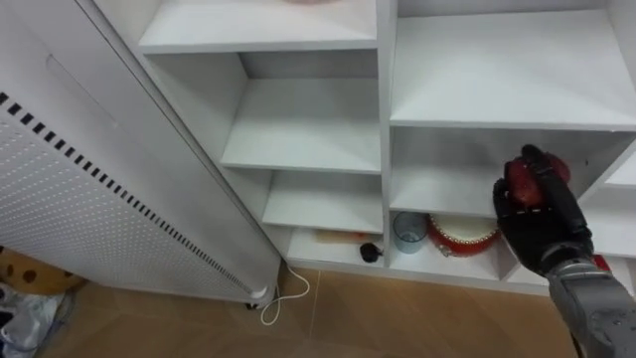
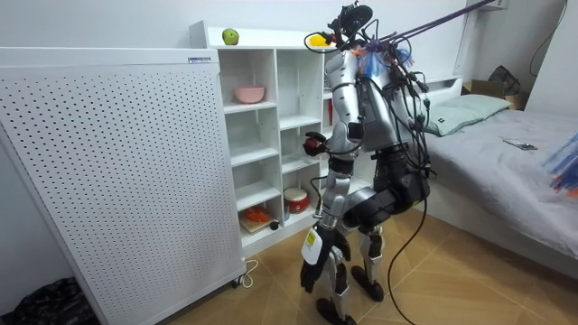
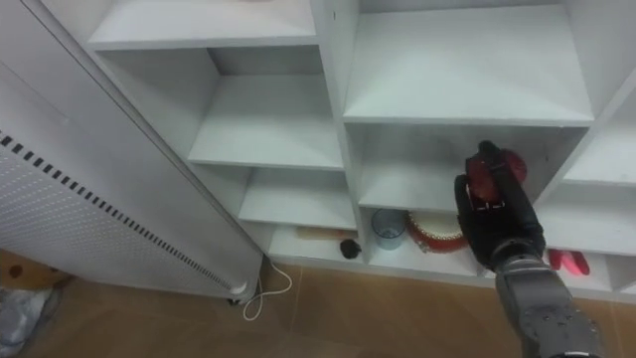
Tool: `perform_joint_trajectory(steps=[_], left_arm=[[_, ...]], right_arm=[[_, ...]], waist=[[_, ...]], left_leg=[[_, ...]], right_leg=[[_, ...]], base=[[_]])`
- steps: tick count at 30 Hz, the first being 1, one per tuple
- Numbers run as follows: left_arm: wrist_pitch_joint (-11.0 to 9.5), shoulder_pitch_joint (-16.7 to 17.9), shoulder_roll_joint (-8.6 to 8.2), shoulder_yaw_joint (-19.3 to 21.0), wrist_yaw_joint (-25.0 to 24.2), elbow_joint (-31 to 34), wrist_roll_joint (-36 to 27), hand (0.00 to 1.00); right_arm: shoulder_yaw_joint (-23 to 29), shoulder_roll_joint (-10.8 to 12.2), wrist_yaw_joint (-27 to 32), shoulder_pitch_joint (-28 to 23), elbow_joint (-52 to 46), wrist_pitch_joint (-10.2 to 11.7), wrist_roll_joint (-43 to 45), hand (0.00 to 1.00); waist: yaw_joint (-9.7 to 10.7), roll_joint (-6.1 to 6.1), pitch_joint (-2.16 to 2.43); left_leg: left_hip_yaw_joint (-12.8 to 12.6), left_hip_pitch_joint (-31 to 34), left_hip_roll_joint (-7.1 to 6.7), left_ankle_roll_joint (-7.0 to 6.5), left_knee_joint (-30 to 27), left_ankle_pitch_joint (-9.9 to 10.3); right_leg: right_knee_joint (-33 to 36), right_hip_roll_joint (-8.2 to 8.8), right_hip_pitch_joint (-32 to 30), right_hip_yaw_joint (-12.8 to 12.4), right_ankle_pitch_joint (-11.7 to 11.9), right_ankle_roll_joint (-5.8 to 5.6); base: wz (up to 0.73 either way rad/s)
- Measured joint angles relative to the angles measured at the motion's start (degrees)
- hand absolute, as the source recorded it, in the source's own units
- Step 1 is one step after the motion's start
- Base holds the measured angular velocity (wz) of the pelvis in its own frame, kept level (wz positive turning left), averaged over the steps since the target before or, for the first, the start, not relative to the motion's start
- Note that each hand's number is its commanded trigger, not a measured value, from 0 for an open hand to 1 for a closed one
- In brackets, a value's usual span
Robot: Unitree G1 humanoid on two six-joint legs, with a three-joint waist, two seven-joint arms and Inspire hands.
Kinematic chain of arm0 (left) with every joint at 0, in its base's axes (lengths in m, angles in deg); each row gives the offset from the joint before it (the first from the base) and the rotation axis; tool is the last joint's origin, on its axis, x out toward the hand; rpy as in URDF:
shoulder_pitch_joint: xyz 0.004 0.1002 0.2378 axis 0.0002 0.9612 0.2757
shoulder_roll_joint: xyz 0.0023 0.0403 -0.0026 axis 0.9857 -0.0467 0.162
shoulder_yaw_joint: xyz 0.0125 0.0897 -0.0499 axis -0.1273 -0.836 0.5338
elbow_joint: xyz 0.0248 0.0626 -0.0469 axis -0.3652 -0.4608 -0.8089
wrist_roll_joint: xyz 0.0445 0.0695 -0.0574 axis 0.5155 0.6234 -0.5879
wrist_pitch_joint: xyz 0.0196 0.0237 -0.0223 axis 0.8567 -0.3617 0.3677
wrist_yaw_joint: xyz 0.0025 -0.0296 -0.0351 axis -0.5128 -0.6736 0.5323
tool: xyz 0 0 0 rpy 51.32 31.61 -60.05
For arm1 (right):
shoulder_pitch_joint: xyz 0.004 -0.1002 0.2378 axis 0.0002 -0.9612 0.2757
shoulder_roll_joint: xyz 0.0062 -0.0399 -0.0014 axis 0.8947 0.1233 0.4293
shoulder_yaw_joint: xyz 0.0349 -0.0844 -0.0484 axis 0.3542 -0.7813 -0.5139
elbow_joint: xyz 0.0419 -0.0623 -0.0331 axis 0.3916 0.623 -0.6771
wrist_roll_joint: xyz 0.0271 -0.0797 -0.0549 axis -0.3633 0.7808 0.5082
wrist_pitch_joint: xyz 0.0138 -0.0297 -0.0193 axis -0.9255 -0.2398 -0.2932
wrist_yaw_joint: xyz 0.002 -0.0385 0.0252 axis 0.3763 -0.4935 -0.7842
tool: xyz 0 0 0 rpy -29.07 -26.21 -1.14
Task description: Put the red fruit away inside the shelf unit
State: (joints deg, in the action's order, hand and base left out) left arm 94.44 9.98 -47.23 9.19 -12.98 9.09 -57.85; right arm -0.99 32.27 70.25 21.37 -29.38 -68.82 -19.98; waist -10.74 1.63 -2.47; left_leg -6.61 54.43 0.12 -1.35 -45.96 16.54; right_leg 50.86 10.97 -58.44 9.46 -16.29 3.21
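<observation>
The robot stands facing the white closet (image 1: 384, 119), its right hand (image 1: 537, 227) curled around a red fruit (image 1: 519, 185) held just in front of the closet's lower middle shelf. In the closet's bottom compartment a glass cup (image 1: 408, 231) stands beside a red-and-white round pot (image 1: 463, 235). A pink bowl (image 2: 250, 94) sits on an upper shelf, its contents hidden. A green apple (image 2: 230, 36) rests on the closet's top. The left hand (image 2: 312, 246) hangs low, and its fingers cannot be made out.
</observation>
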Motion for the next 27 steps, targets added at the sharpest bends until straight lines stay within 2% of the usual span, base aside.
perform_joint_trajectory(steps=[4,9,16,27], left_arm=[[0.0,0.6,0.36,0.0,0.3,0.1,0.0,0.0],[0.0,1.8,0.87,0.0,0.4,0.8,0.0,0.0],[0.0,3.0,0.99,-0.4,0.3,1.0,0.0,0.0],[0.0,3.1,1.15,-0.6,-0.1,1.2,0.0,0.0]], right_arm=[[0.0,-0.7,2.0,0.5,0.0,0.2,0.0,0.0],[0.0,-1.2,3.7,0.7,-0.6,1.6,0.0,0.0],[0.0,-1.2,3.8,0.7,-1.0,2.2,-0.5,0.0],[0.0,-1.2,3.6,0.6,-1.0,2.5,-0.6,0.0]], waist=[[-0.1,0.03,0.02],[-0.3,0.11,0.25],[-0.4,0.46,0.47],[-0.8,0.53,0.48]], left_leg=[[-0.1,0.0,0.13,0.0,-0.1,0.0],[-0.2,-0.1,0.17,-0.03,-0.1,0.0],[-0.4,-1.3,0.26,-0.03,0.1,0.0],[-0.4,-2.3,0.29,-0.03,0.4,0.0]], right_leg=[[0.0,-0.08,0.0,0.0,0.1,0.03],[-0.1,-0.17,0.1,-0.2,0.1,-0.03],[-0.2,-0.19,1.1,-0.2,0.1,-0.04],[-0.5,-0.15,2.2,0.1,0.1,-0.05]], base=[[0.0],[0.0],[0.0],[0.0]])
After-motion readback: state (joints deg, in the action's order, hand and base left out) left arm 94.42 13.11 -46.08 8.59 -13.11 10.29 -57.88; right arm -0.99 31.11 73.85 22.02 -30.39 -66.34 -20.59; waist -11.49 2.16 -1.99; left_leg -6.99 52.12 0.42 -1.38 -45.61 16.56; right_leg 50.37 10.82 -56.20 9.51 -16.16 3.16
